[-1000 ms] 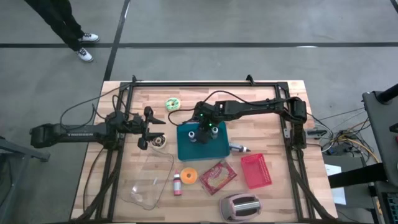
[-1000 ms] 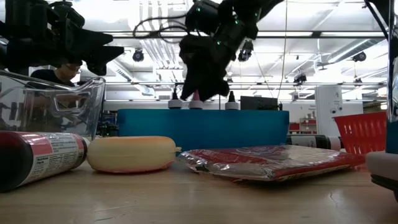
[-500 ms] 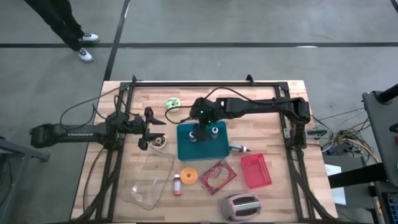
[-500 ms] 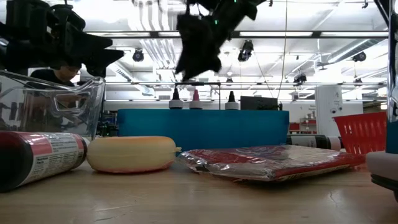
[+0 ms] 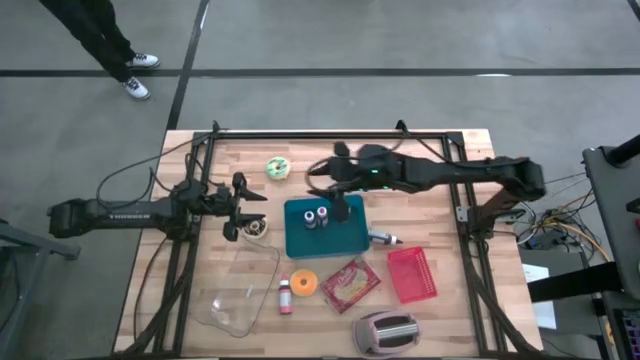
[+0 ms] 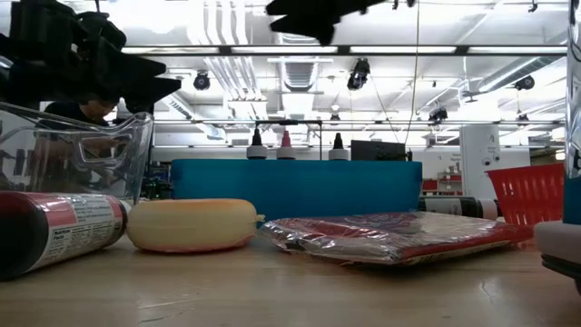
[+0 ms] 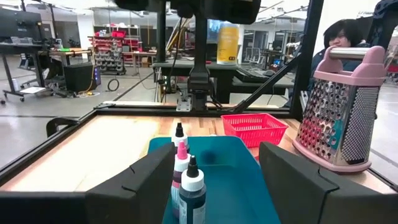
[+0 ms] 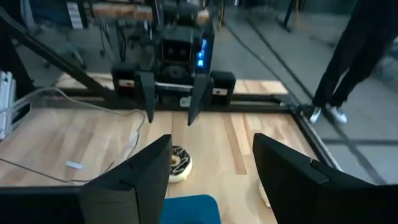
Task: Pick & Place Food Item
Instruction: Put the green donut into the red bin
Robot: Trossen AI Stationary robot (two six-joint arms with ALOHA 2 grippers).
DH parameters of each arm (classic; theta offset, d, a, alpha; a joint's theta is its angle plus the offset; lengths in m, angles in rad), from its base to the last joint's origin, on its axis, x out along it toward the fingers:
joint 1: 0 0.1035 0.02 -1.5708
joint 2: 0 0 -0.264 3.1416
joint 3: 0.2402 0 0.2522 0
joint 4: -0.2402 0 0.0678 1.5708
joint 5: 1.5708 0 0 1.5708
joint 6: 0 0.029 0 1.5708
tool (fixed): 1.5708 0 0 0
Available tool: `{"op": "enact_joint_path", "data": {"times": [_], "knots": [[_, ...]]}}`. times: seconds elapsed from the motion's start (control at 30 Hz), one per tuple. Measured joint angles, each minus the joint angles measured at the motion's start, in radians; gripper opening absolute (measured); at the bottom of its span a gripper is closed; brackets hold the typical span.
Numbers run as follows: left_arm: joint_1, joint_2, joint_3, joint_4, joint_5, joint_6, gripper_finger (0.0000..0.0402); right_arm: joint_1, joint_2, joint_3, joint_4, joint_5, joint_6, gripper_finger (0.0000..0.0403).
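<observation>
A teal tray [image 5: 323,232] lies mid-table with three small squeeze bottles [image 7: 183,163] standing upright on it. A chocolate doughnut [image 5: 256,229] lies on the wood to the tray's left, and also shows in the right wrist view [image 8: 178,163]. My right gripper [image 5: 326,180] is open and empty, high above the tray's far edge, pointing toward the left arm. It shows only at the top of the low view [image 6: 313,11]. My left gripper [image 5: 240,205] is open and empty, hovering beside the doughnut, pointing at the tray.
Along the near side lie a clear container [image 5: 235,290], a pink bottle [image 5: 285,296], a yellow round item [image 5: 304,282], a red packet [image 5: 348,284], a red basket [image 5: 412,273] and a pink grater [image 5: 385,333]. A green round item [image 5: 277,167] lies at the far side.
My right gripper has risen from just above the bottles on the teal tray, tipping up from pointing down to nearly level. The bottles stand where they were. My left arm has kept still.
</observation>
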Motion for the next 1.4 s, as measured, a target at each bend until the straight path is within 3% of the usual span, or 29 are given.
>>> {"op": "enact_joint_path", "data": {"times": [0.37,0.6,0.77,0.87,1.0,1.2,1.4], "knots": [[0.028,0.003,0.0,0.001,-0.015,-0.005,0.0237,0.0,-0.348,-0.468,0.345,0.014,0.02,0.0219],[0.065,0.003,0.0,-0.017,-0.019,-0.027,0.0236,-0.001,-0.494,-0.655,0.385,0.188,0.006,0.0219],[0.065,0.001,0.0,-0.01,-0.097,-0.026,0.0236,0.001,-0.562,-0.701,0.377,0.23,0.075,0.0219],[0.065,0.001,0.0,-0.014,-0.137,-0.028,0.0236,-0.002,-0.585,-0.704,0.33,0.173,0.124,0.0219],[0.065,0.003,-0.001,-0.014,-0.14,-0.019,0.0236,0.001,-0.589,-0.705,0.312,0.11,0.124,0.0219],[0.065,0.003,-0.001,-0.018,-0.142,-0.099,0.0236,0.001,-0.593,-0.723,0.31,0.098,0.017,0.0219],[0.065,0.013,-0.001,-0.024,-0.126,-0.106,0.0236,-0.001,-0.633,-0.807,0.412,0.086,-0.013,0.0219]]}}
